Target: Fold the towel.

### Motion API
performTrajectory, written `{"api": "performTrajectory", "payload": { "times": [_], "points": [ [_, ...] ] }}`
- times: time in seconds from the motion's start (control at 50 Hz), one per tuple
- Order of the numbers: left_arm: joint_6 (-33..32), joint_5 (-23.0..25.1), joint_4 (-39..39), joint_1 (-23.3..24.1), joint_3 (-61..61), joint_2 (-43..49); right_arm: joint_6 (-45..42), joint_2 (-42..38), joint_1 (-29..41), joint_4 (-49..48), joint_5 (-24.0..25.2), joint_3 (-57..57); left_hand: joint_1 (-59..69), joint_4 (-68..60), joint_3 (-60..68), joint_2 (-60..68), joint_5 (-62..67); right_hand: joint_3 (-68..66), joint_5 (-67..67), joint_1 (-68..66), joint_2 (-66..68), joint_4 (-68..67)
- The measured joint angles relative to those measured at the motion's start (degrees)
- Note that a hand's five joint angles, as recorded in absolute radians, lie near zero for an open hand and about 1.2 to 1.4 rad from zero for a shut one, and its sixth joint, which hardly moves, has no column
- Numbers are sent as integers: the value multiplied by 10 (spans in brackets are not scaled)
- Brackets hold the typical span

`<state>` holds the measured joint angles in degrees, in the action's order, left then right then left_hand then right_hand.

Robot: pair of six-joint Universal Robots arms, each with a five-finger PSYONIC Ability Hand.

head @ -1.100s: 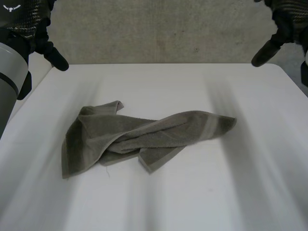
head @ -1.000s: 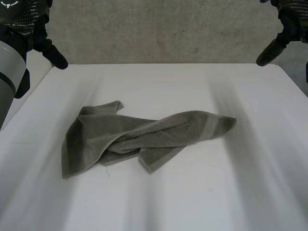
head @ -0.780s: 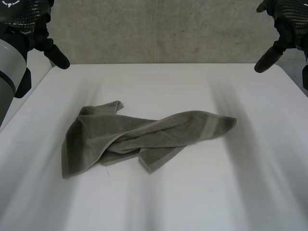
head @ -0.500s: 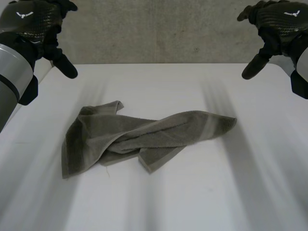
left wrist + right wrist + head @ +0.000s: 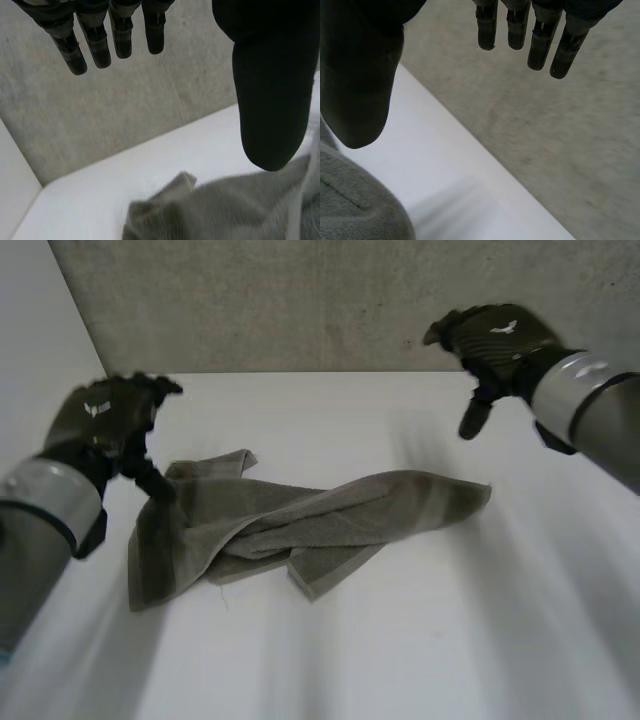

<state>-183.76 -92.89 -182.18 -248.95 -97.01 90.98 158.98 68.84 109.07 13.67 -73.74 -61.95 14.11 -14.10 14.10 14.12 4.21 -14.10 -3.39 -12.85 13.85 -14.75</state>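
A grey-green towel lies crumpled on the white table, stretched from the left to the right of its middle. My left hand hovers open above the towel's left end, its thumb tip still high over the cloth. In the left wrist view the straight fingers and thumb hang above the towel. My right hand is open above the table's far side, beyond the towel's right end. In the right wrist view the fingers are spread, with a bit of towel below the thumb.
A grey concrete wall stands behind the table's far edge. The table's left edge runs close to the towel's left end.
Both arms have come down and inward from the far corners toward the towel. The left hand is now well above the towel's left end. The towel has not moved.
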Motion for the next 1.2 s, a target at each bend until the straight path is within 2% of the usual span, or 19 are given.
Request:
{"api": "performTrajectory", "payload": {
  "times": [0.12,0.24,0.46,0.56,0.58,0.6,0.62,0.64,0.68,0.72,0.86,0.94,1.0,1.1,1.2],
  "points": [
    [13,-1,-115,-3,-109,12,0,-112,23,6,61,80,-1,1,-1,-1,-2,0,0,0,0,0],
    [17,-3,-210,11,-170,50,10,-213,43,19,88,150,-2,1,-1,-1,-2,0,0,0,0,0],
    [16,-5,-270,44,-162,163,39,-372,68,45,109,267,0,0,0,0,-1,-16,-28,-31,19,-8],
    [14,-4,-274,48,-138,200,46,-417,71,61,104,313,59,-59,59,59,56,-223,-227,-233,227,-214],
    [13,-4,-274,49,-130,208,47,-427,71,64,99,327,98,-97,98,98,97,-326,-335,-336,333,-318],
    [13,-4,-274,49,-126,212,47,-431,71,66,96,333,140,-128,128,128,127,-363,-371,-374,371,-355],
    [12,-3,-274,49,-118,218,47,-437,72,68,89,344,227,-219,218,227,217,-457,-468,-481,467,-450],
    [12,-3,-274,49,-111,222,48,-439,72,68,85,351,269,-268,268,268,266,-517,-528,-532,527,-509],
    [11,-2,-274,49,-97,229,48,-443,72,69,72,366,385,-386,385,386,383,-596,-608,-616,605,-590],
    [9,-1,-275,51,-70,238,47,-443,71,69,45,391,490,-494,493,494,490,-622,-631,-634,622,-617],
    [-16,-4,-295,66,45,243,46,-403,71,55,-25,469,531,-550,549,549,539,-622,-631,-635,622,-617],
    [-50,-11,-325,73,142,229,43,-354,72,23,-67,509,534,-554,554,554,542,-623,-631,-635,622,-617],
    [-82,-16,-367,75,238,214,39,-278,71,-40,-111,527,534,-556,555,555,544,-624,-631,-636,622,-617],
    [-106,-17,-420,75,351,205,35,-184,71,-105,-131,498,535,-557,556,556,545,-626,-631,-636,622,-617],
    [-109,-16,-420,73,378,203,24,-124,75,-103,-104,407,540,-557,556,556,548,-626,-633,-636,622,-618]
  ]
}}
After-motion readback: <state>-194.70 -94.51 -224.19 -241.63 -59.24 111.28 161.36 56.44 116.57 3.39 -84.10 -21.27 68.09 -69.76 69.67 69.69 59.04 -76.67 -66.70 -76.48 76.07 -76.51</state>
